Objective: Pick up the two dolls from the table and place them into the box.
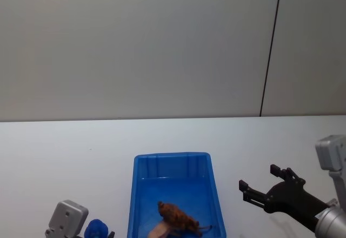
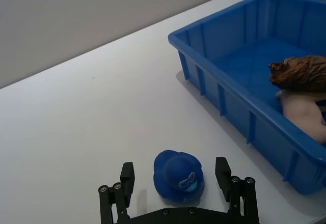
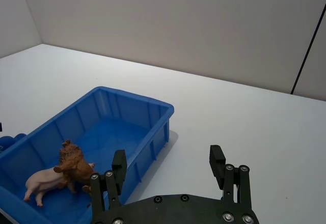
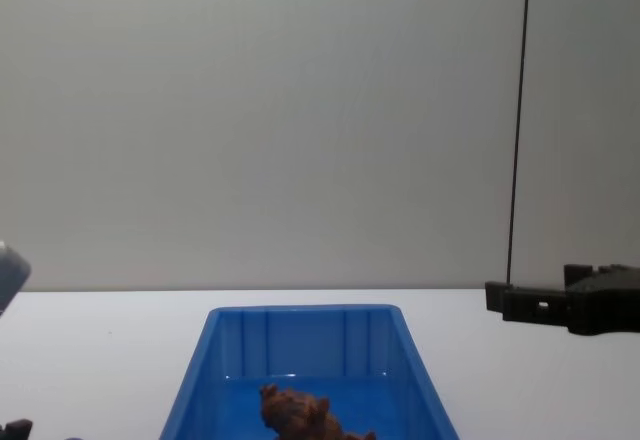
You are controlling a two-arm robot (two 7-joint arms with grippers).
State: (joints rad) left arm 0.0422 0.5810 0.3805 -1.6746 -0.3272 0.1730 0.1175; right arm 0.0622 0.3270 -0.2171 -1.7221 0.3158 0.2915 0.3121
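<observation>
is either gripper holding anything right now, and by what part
Nothing is held. The right gripper is open over bare table beside the box; the left gripper is open astride a small blue toy, not clamped.

A small blue toy duck point(image 2: 179, 177) with a rounded cap and a pale printed face rests on the white surface; in the head view it appears as a blue rounded shape point(image 1: 97, 229) at the lower left. A plain grey wall point(image 1: 135, 43) forms the background behind the surface. A thin dark vertical seam point(image 1: 271, 46) divides the wall on the right side, also visible in the chest view point(image 4: 518, 120) and the right wrist view point(image 3: 307, 43).
</observation>
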